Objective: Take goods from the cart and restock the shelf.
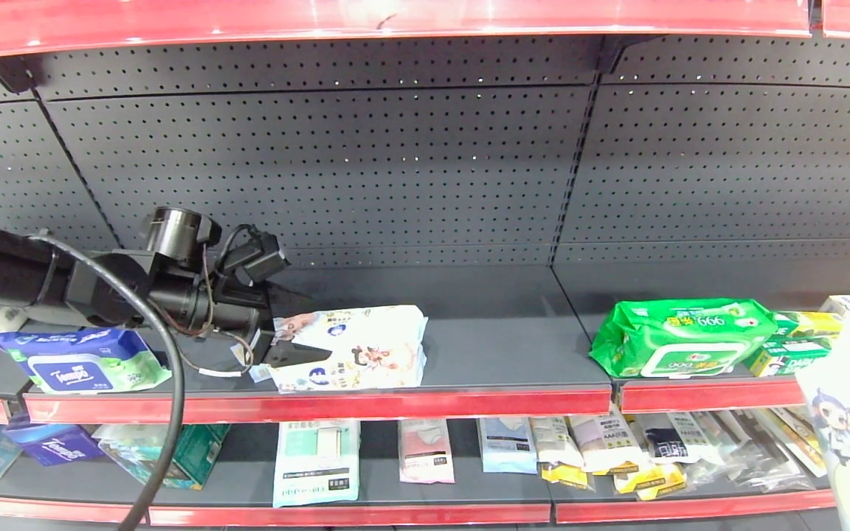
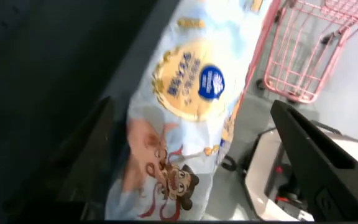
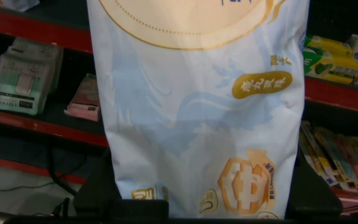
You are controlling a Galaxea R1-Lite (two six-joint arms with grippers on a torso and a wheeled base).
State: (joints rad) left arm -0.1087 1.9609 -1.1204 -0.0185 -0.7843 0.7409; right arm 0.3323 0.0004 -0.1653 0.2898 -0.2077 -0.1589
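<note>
Pack [image 1: 366, 346] lies straight ahead of L claw [image 1: 298, 328], betw. its spread jaws, long axis along its reach — R claw [image 3: 207, 193], well apart, pinches 2nd pack [image 3: 197, 93].

The head camera faces the shelf [image 1: 322, 404] at mid-range, angled slightly down. The right wrist camera views the same lower tiers from close behind a printed pack [image 3: 197, 106]. The left wrist camera faces back toward the pink cart [image 2: 266, 38].

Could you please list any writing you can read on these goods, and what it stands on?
Blue tissue pack: a brand word, left unquoted.
Green wipes pack: upside-down digits; the rest too small.
White cartoon pack: characters too small.
Tall pale pack: characters blurred.
Packets below: too small.
</note>
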